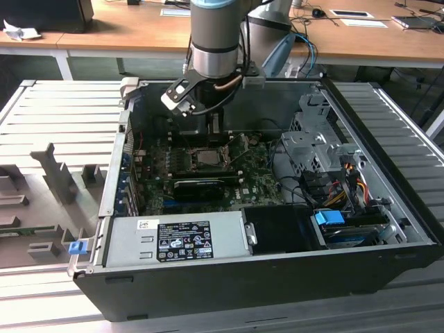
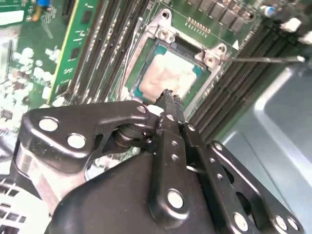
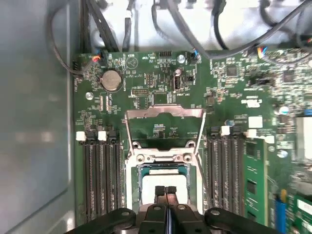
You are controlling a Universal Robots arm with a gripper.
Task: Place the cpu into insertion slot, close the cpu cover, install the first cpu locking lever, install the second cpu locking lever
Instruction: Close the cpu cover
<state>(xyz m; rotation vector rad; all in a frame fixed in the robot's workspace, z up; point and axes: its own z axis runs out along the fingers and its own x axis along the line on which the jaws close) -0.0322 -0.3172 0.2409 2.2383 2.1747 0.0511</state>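
The gripper [image 3: 166,191] has its two black fingers pressed flat together with nothing between them; in both wrist views the joined tips [image 2: 168,97] hang over the near edge of the cpu [image 3: 148,187], though I cannot tell whether they touch it; the cpu lies flat, pale face up, seated in the insertion slot [image 3: 163,167]; just beyond the slot the cpu cover [image 3: 165,113] is swung open on its hinge, green board showing through its window; in the second wrist view a thin locking lever [image 2: 263,59] juts free beside the socket; farther off sits a round coin battery [image 3: 111,78]; in the exterior view the arm [image 1: 215,41] reaches down into the open computer case [image 1: 229,291], and the power supply's label [image 1: 184,241] carries print too small to make out.
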